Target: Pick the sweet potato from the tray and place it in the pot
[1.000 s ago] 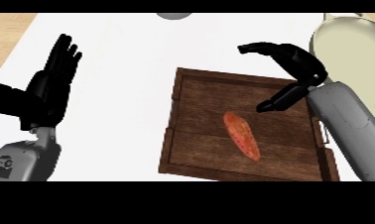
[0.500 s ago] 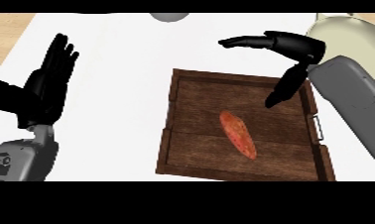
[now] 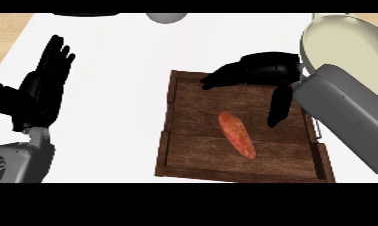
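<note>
Sweet potato (image 3: 236,134) on tray (image 3: 193,101) | right hand (image 3: 258,71) splayed, empty, seemingly beside | left hand (image 3: 40,95) idle

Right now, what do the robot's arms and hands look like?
The left forearm and right forearm are smooth, rounded grey casings. Each ends in a glossy black hand with slim fingers and a thumb: the left hand and the right hand. No cables show.

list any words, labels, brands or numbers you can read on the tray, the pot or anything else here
None: no words, labels, brands, numbers or signs can be read anywhere in the head view.
The wooden tray, the sweet potato, the pot, the white counter, the left hand and the right hand all show plain surfaces.
</note>
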Robot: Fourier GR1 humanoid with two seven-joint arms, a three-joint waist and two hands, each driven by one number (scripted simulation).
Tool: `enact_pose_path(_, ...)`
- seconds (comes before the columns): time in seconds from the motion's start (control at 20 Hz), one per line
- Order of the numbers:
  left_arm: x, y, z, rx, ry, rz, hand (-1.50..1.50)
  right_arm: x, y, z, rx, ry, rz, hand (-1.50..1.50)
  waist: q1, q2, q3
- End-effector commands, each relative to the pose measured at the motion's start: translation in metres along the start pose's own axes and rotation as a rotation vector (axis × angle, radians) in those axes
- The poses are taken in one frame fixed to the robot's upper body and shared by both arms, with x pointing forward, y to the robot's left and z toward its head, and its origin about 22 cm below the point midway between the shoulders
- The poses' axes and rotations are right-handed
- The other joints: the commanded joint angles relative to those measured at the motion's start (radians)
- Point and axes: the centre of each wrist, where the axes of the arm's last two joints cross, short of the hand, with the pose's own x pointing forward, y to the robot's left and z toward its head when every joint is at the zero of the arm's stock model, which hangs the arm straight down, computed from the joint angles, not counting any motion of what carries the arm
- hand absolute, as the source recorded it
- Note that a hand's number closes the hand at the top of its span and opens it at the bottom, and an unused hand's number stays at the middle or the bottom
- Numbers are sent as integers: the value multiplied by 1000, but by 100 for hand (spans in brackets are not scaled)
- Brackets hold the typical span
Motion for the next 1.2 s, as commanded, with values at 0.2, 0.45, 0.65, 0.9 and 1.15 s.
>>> enact_pose_path(0.2,-6,9,0,21,2,-8,0,6,24,-11,144,-43,-37,-150,-9,0,0)
enact_pose_path(0.45,-3,4,5,12,13,-2,0,9,38,-10,159,-13,-9,-150,-9,0,0)
enact_pose_path(0.65,-10,-1,1,5,-9,5,0,-1,43,-23,150,72,40,-150,-7,1,0)
enact_pose_path(0.9,-11,-2,5,7,7,3,0,-19,69,-9,138,63,58,-150,-6,2,0)
enact_pose_path(1.15,0,4,-6,6,11,4,0,-14,79,-30,169,76,39,-150,-8,1,0)
